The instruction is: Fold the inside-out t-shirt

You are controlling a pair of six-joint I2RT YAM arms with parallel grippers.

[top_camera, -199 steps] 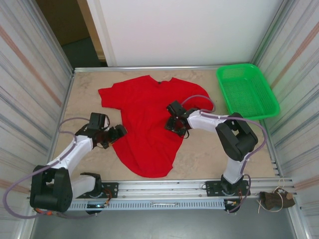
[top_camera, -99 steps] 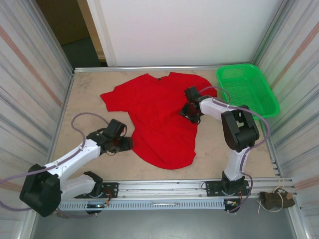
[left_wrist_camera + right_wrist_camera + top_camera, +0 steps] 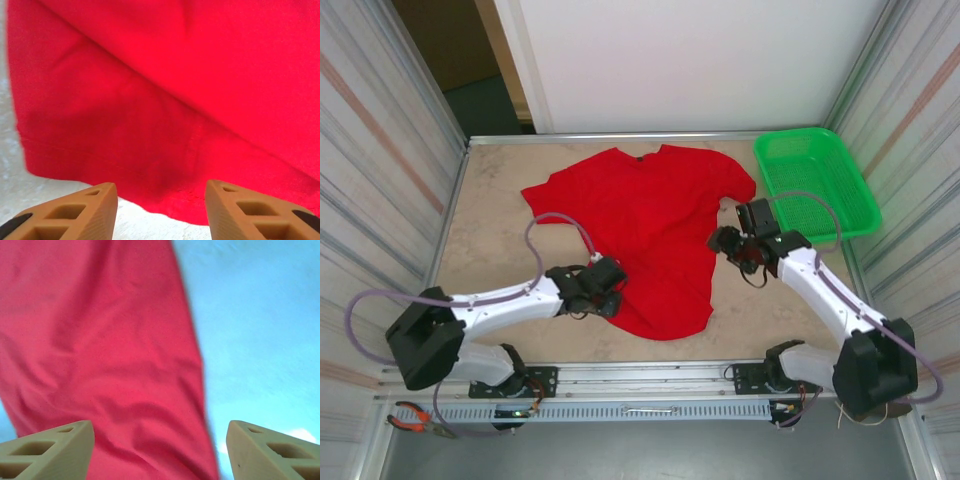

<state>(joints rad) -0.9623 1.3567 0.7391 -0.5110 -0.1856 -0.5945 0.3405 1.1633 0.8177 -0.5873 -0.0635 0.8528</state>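
The inside-out t-shirt (image 3: pixel 650 225) lies spread on the table, bright red, collar toward the back wall and rounded hem toward me. My left gripper (image 3: pixel 605 292) is low at the hem's left side. In the left wrist view its orange fingers (image 3: pixel 95 210) stand apart, and the stitched hem (image 3: pixel 165 200) lies on the table between and ahead of them, not pinched. My right gripper (image 3: pixel 730 243) is at the shirt's right edge. In the right wrist view its tan fingers (image 3: pixel 65 447) are wide apart above that edge (image 3: pixel 150 390), holding nothing.
A green mesh basket (image 3: pixel 815 180) stands at the back right corner. Corrugated walls close in both sides of the beige table (image 3: pixel 490 220). Bare table lies right of the shirt (image 3: pixel 770 310). Pliers (image 3: pixel 415 415) lie beyond the front rail at the left.
The shirt's lower part was dragged right. My right gripper let go, opened wider and drew back to the shirt's right edge. My left gripper slid right to the hem, its jaws narrowing.
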